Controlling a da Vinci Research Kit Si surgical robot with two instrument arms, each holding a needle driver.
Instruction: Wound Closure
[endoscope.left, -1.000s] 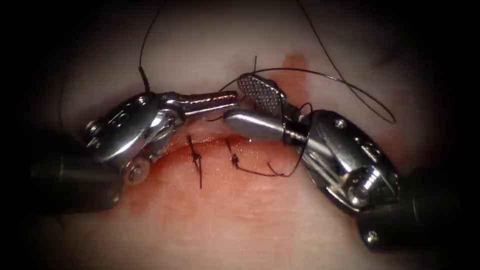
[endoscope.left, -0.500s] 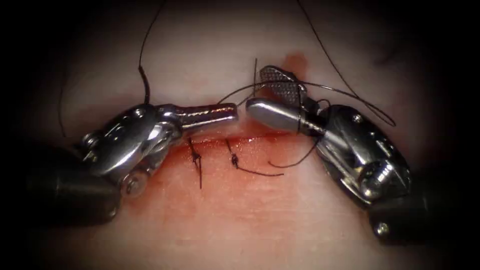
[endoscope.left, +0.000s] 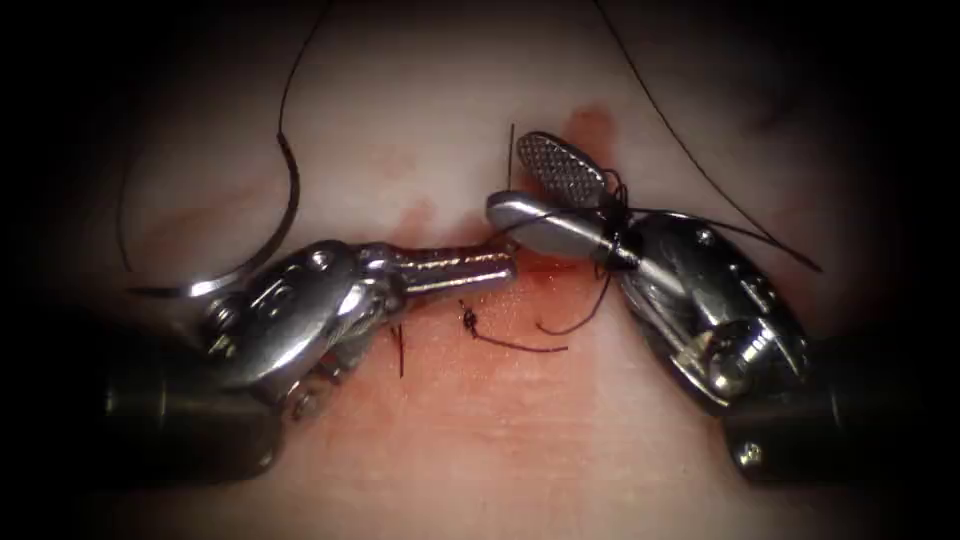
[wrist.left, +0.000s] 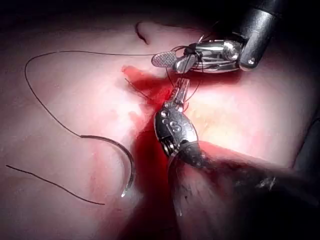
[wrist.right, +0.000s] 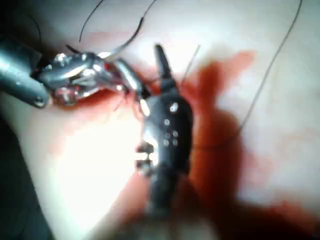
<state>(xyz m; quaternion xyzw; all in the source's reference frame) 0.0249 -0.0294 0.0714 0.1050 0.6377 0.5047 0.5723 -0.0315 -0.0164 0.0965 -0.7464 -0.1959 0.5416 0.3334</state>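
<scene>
My left tool (endoscope.left: 508, 268) reaches over the cut (endoscope.left: 560, 270) from the left, jaws shut on the thread (endoscope.left: 720, 225), which runs taut to the right. The thread is wound round my right tool (endoscope.left: 510, 177) near its hinge. That tool's jaws are open and hold nothing, beside a short upright thread end (endoscope.left: 511, 145). The curved needle (endoscope.left: 285, 215) lies free on the tissue at the left, not in it, and shows again in the left wrist view (wrist.left: 129, 165). The left wrist view has my left tool (wrist.left: 181, 92) just under the right tool (wrist.left: 172, 61).
Two tied stitches (endoscope.left: 468, 320) with cut ends cross the cut below the left tool's jaws. Red fluid (endoscope.left: 590, 125) stains the tissue around the cut. Loose thread (endoscope.left: 300, 60) trails up from the needle's tail, and another strand (endoscope.left: 670, 120) runs up on the right.
My left tool has moved down and to the right across the cut, uncovering the needle. My right tool shifted right and up, and the thread loop has drawn tight round its jaws.
</scene>
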